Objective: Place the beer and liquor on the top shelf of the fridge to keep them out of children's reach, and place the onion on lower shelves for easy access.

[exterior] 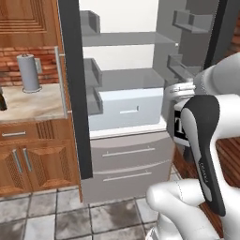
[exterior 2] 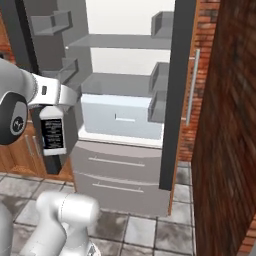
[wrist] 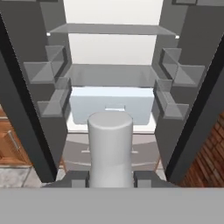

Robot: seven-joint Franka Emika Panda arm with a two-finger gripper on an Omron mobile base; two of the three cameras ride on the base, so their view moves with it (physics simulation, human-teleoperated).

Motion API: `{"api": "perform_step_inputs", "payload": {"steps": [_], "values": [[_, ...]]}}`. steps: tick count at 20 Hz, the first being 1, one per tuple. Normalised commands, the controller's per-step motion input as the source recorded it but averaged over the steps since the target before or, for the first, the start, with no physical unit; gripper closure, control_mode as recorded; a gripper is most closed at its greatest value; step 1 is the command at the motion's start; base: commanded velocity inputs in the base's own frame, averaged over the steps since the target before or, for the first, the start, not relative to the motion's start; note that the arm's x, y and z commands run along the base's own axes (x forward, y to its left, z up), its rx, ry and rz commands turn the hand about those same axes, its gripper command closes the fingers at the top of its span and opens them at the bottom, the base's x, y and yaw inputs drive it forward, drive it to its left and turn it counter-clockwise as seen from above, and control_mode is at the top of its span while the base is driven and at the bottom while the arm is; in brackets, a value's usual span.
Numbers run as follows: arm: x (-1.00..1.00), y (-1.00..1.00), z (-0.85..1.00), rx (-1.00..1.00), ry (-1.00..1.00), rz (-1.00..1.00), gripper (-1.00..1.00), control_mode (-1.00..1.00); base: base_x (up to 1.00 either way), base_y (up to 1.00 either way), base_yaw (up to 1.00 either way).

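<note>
Liquor (exterior 2: pixel 53 134) hangs upright below the hand (wrist: pixel 110 178) — its 2 fingers pinching the white neck — before the open fridge (exterior 2: pixel 125 130).

I see the fridge (exterior: pixel 75 93) with matt dark grey steel-looking doors, a smooth white interior and thin translucent grey glass shelves (wrist: pixel 111 74), the top shelf (wrist: pixel 111 29) among them, with matt grey plastic-looking side bins (wrist: pixel 46 72). The liquor (exterior 2: pixel 52 132) looks opaque white with a matt black label and a smooth white neck (wrist: pixel 110 148). To the left I see carved, slightly glossy wooden cabinets (exterior: pixel 33 159), a polished pale stone-like counter (exterior: pixel 33 101), rough red brick wall (exterior: pixel 14 65), a smooth grey paper-towel roll (exterior: pixel 29 72), and mottled grey floor tiles (exterior: pixel 70 220).
</note>
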Motion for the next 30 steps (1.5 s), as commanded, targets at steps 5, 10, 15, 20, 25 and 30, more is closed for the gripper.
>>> {"api": "perform_step_inputs", "payload": {"steps": [5,10,15,20,25,30], "values": [[0.00,0.00,0.00,0.00,0.00,0.00,1.00,1.00,0.60,0.00,0.00],[0.00,0.00,0.00,0.00,0.00,0.00,1.00,1.00,0.66,0.00,0.00],[0.00,0.00,0.00,0.00,0.00,0.00,1.00,1.00,0.65,0.00,0.00],[0.00,0.00,0.00,0.00,0.00,0.00,1.00,1.00,0.56,0.00,0.00],[0.00,0.00,0.00,0.00,0.00,0.00,1.00,1.00,0.42,0.00,0.00],[0.03,0.00,0.00,0.00,0.00,0.00,1.00,-1.00,0.21,0.00,0.00]]}}
